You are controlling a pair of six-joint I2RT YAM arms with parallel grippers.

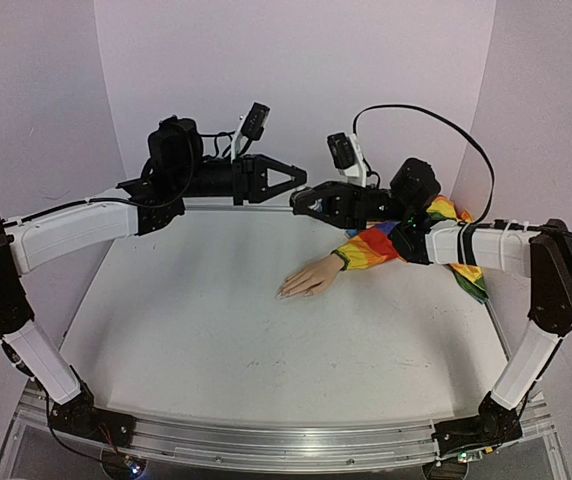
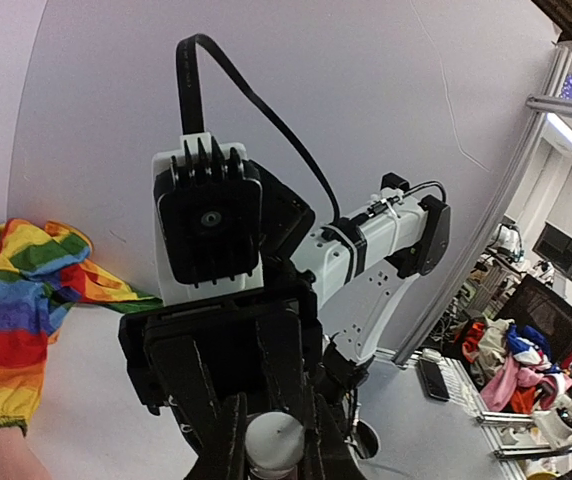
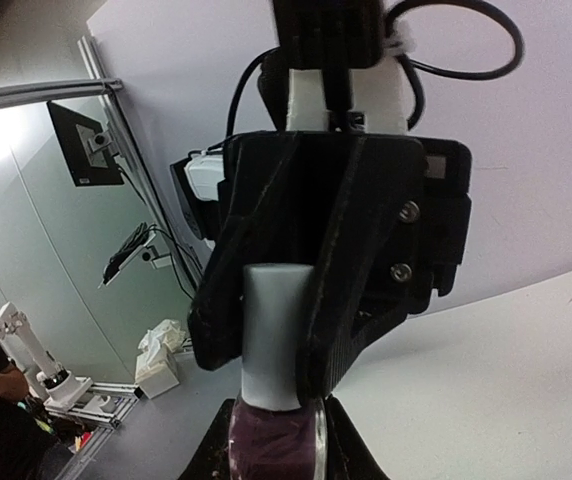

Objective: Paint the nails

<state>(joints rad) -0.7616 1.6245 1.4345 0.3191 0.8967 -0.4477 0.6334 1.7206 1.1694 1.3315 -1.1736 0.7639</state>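
Left claw [image 1: 296, 181] clamps the pale cap [image 3: 271, 340]; right claw [image 1: 299, 203] clamps the dark bottle [image 3: 274, 447], mostly cut off. On the mannequin hand [image 1: 313, 276], nails [image 1: 284, 292] are too small to discern.

We see a white table [image 1: 246, 340], an aluminium rail [image 1: 286, 442] along its near edge, and a rainbow-striped sleeve [image 1: 371, 247] lying near its far right corner. A dark purple bottle [image 3: 266, 450] wears a pale grey cap [image 3: 271, 340].

Top external high above the table [image 1: 216, 330], looking down toward the rainbow sleeve [image 1: 378, 245], left wrist close, facing the right arm [image 2: 366, 250] beside that sleeve, right wrist close on the left gripper [image 3: 266, 372] over the dark bottle [image 3: 271, 452], white cap [image 2: 274, 440] in both wrist views.
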